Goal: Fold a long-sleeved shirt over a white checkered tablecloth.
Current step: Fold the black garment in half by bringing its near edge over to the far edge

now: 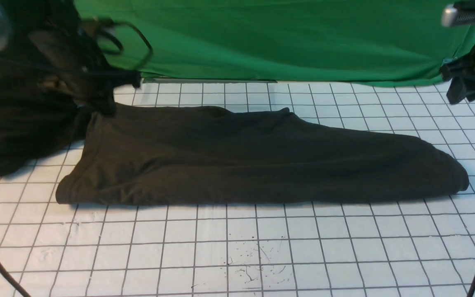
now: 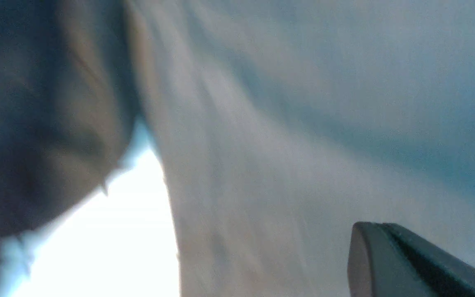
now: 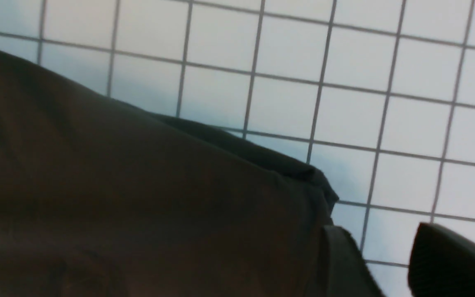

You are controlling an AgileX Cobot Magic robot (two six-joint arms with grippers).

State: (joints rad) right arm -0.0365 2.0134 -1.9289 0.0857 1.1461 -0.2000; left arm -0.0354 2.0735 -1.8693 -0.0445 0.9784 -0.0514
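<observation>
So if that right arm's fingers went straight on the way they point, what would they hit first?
The right fingers would probably land on the checkered tablecloth, just beside the shirt; one might brush its edge.

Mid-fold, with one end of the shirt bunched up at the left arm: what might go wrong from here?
1. The left gripper seems to be empty above the bunched end of the dark brown-black long-sleeved shirt; pulling that end may drag the flat part across the white checkered tablecloth and skew the fold.
2. The right gripper hangs open near the shirt's edge, pinning nothing, so that end may slide too.
</observation>
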